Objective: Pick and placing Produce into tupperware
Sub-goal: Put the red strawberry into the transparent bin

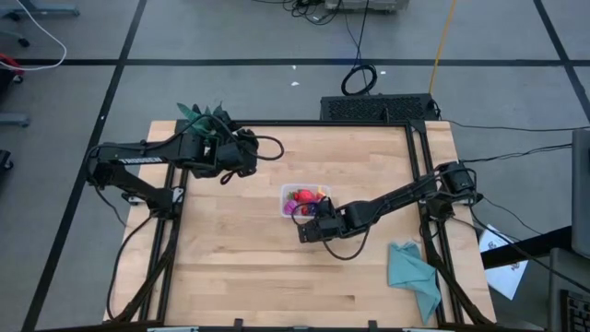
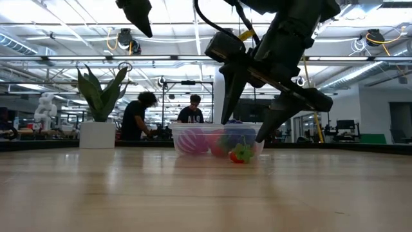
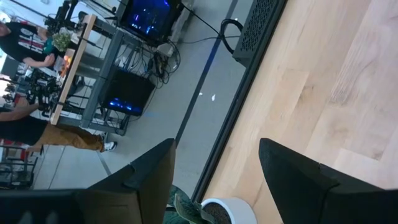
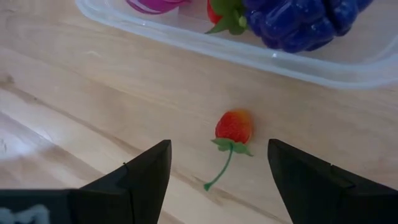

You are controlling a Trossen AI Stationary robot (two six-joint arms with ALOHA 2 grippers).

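Observation:
A small red strawberry (image 4: 234, 126) with a green stem lies on the wood just in front of the clear tupperware (image 4: 186, 38), also low in the low view as the strawberry (image 2: 241, 154). The tupperware (image 1: 288, 192) holds a magenta ball (image 2: 192, 140), a red piece (image 1: 304, 196) and a dark purple cluster (image 4: 298, 22). My right gripper (image 4: 219, 168) hangs open above the strawberry, one finger on either side, touching nothing. My left gripper (image 3: 216, 171) is open, raised at the table's far left near a potted plant.
A green potted plant (image 1: 205, 118) in a white pot (image 2: 98, 135) stands at the far left corner. A teal cloth (image 1: 412, 274) lies near the right front. The table's black frame (image 1: 419, 157) borders the wood. People stand in the room behind.

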